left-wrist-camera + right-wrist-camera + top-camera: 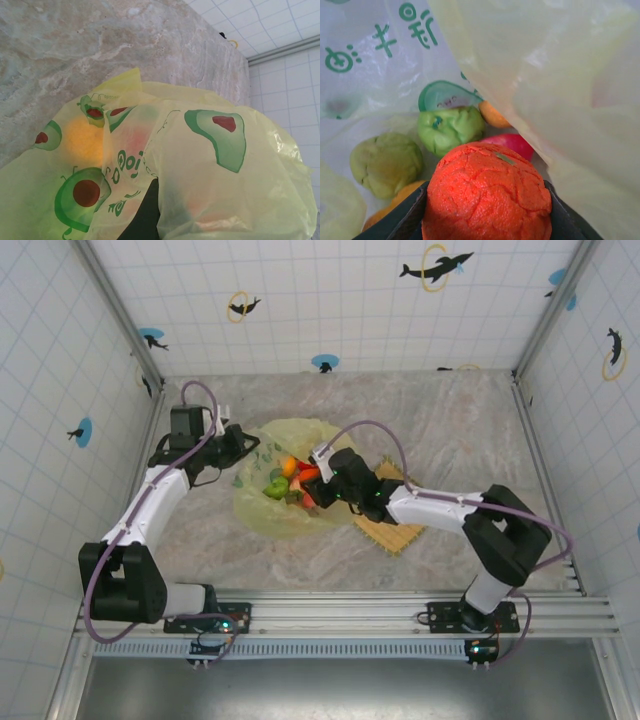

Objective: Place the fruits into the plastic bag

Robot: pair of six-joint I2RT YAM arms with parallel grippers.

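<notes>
Left tool (pixel 243 445) left of centre in the top view, clenched on the left rim of the plastic bag (pixel 262 512), with thin printed film bunched over one dark finger (pixel 145 217) at the bottom of the left wrist view. Bag lying crumpled on the marbled surface (pixel 450 430) at mid-frame. Inside it, a cluster of fruits (pixel 283 483), green, orange and red, touching one another. Right tool (pixel 314 483) just right of that cluster, reaching into the bag from the right, grasping a red-orange fruit (pixel 487 195) between both dark fingers (pixel 405 222), low in the middle of the right wrist view. Beyond it in that view, two green fruits (pixel 449 127) at centre left, an orange one (pixel 492 115) and a red one (pixel 516 143) at centre, all uncovered inside the translucent film. Woven mat (pixel 395 532) just right of the bag, partly under the right arm.
</notes>
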